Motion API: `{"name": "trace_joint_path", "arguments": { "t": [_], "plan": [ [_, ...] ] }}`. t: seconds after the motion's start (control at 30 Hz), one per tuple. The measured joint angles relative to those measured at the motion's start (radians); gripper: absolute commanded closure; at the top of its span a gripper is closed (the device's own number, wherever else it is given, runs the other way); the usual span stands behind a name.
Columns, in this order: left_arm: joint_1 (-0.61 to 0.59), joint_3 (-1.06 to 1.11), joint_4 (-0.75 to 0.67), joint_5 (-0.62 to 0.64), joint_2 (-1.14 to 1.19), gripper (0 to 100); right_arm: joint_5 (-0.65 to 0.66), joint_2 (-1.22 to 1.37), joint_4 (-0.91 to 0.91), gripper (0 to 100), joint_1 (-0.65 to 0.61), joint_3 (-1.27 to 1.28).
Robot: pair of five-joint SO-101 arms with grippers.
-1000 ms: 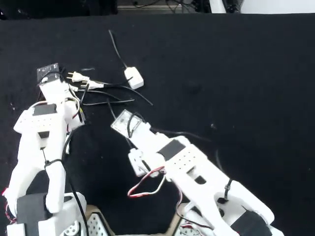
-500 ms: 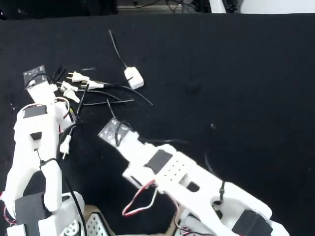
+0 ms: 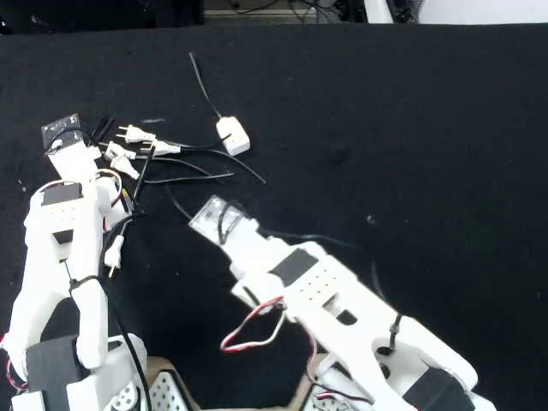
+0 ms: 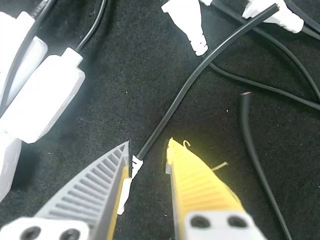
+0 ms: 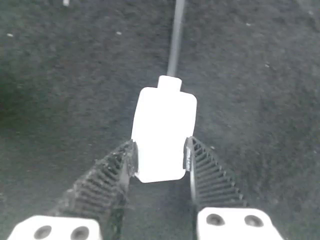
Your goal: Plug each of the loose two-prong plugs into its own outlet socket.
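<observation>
Between the jaws of your right gripper [image 5: 160, 144] sits an outlet socket [image 5: 164, 125], clamped, long axis straight ahead. Left gripper [image 4: 148, 144], part open, straddles a black cable [image 4: 200, 73], gripping nothing; nearest loose plug [image 4: 186, 20] lies partly hidden behind its left finger.

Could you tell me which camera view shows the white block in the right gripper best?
The right wrist view: the white block sits clamped in the right gripper, its cable leading away. In the high view that arm's wrist covers it; the left wrist view faces loose plugs instead.
</observation>
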Motion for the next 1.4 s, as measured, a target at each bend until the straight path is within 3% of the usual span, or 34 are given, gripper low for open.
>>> {"name": "trace_joint_path", "arguments": {
  "t": [0.33,0.53,0.7,0.87,1.07,1.23,1.33,1.4],
  "plan": [
    [0.000,0.000,0.000,0.000,0.000,87,0.002,0.000,0.000,85.1,0.005,0.000],
    [0.000,0.000,0.006,0.000,0.000,87,0.080,0.000,0.035,76.4,0.064,0.000],
    [0.000,0.000,0.012,0.000,0.000,87,0.092,0.000,0.038,77.0,0.072,0.000],
    [0.011,0.000,0.021,0.000,0.000,87,0.152,0.000,0.038,83.1,0.072,0.000],
    [0.117,0.000,0.083,-0.037,0.000,87,0.354,-0.005,-0.044,93.4,0.084,0.072],
    [0.169,0.000,0.084,-0.094,0.000,87,0.364,-0.009,-0.072,93.5,0.157,0.074],
    [0.170,0.000,0.084,-0.094,0.000,87,0.339,-0.009,-0.074,91.0,0.189,0.074],
    [0.186,0.000,0.084,-0.094,0.000,87,0.310,-0.009,-0.074,83.3,0.192,0.074]
  ]
}}
